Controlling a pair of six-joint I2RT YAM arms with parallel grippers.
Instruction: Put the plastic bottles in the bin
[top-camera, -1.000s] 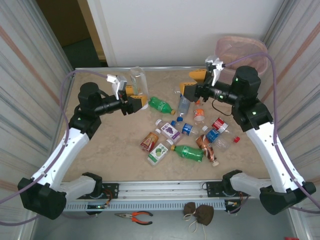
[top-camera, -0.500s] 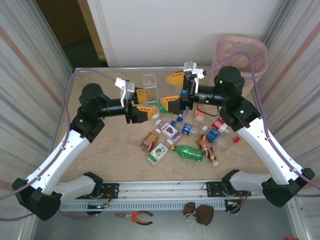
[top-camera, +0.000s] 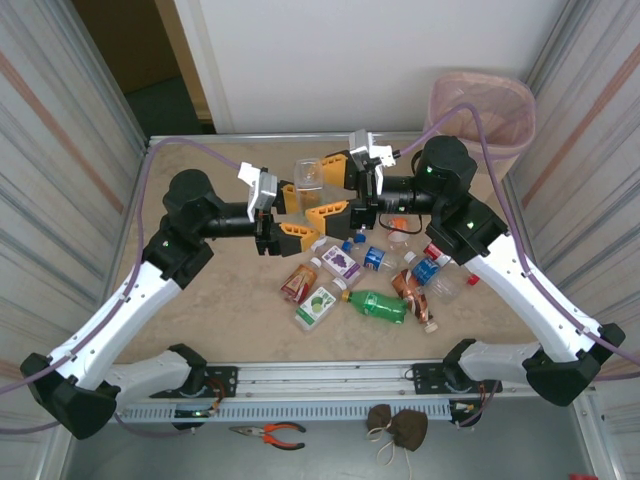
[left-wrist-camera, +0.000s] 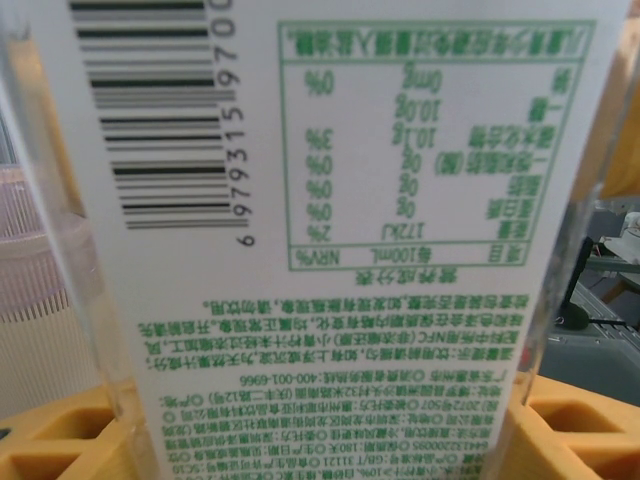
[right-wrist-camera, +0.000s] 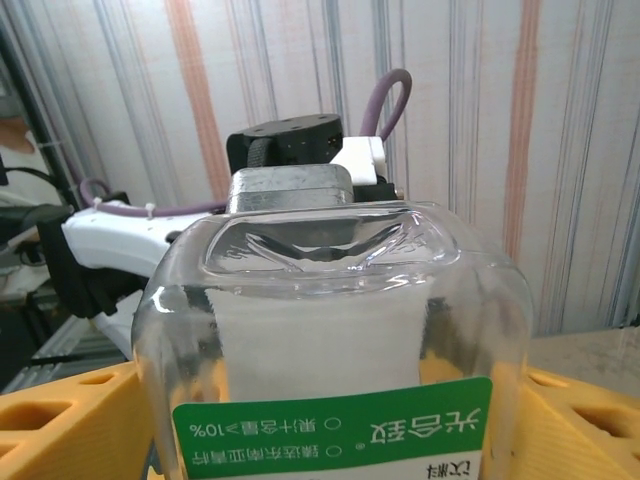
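Overhead view and two wrist views. The bench (top-camera: 200, 300) occupies the middle of the overhead frame. The bin (top-camera: 480, 105) stands off its far right corner, at the upper right of the frame, on the right arm's side and well apart from the left arm. This placement probably explains the pose: both arms converge at upper centre, which looks like a handover toward the arm nearer the bin.

The loose bottles (top-camera: 345, 265) lie in a cluster at centre right of the bench, among them a green bottle (top-camera: 378, 305) on its side; none of these is in the bin yet.

The held bottle (top-camera: 308, 175), clear with a white printed label, hangs above the bench at upper centre. The left end effector (top-camera: 297, 213) is clenched on it. In the left wrist view the label (left-wrist-camera: 330, 250) fills the frame, with yellow fingers (left-wrist-camera: 575, 440) at both lower corners.

The right end effector (top-camera: 328, 190) straddles the same bottle from the opposite side. In the right wrist view the bottle's side (right-wrist-camera: 330, 240) faces the camera between the yellow fingers (right-wrist-camera: 60, 420). Whether these have clamped cannot be told.

Judgement: the left grip should stay firm until the right one is secure, since the smooth clear wall may slip.
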